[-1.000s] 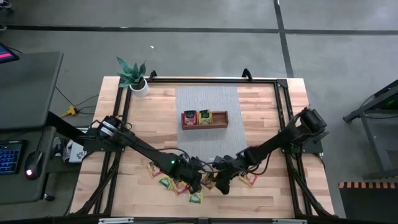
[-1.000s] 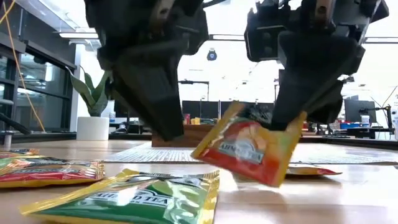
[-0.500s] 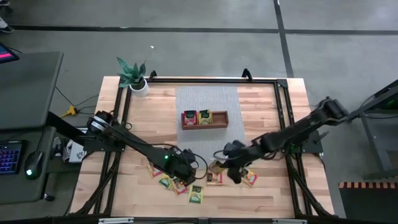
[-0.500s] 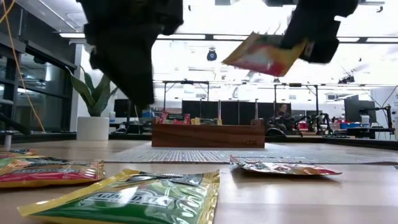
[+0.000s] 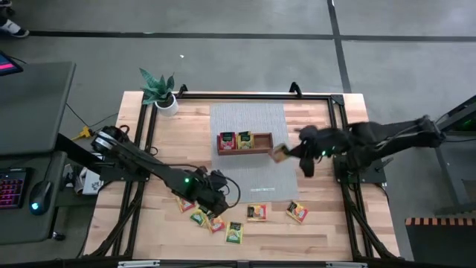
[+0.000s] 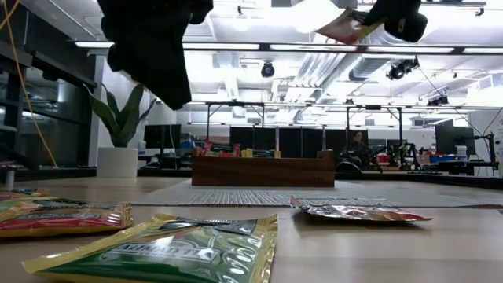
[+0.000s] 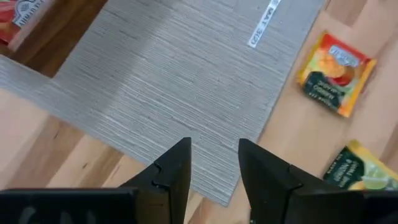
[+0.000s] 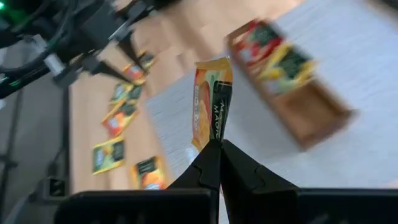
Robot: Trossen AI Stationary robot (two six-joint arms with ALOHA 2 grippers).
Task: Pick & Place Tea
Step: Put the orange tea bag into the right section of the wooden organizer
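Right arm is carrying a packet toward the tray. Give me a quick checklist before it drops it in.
1. Grip: right gripper shut on the orange tea packet: ok.
2. Position: packet is beside the wooden tray's right end, not over it: not ok.
3. Target: right compartment looks empty: ok.
4. Left gripper is open over the grey mat, away from the tray: ok.
5. Height above the tray: still high, not yet lowered.
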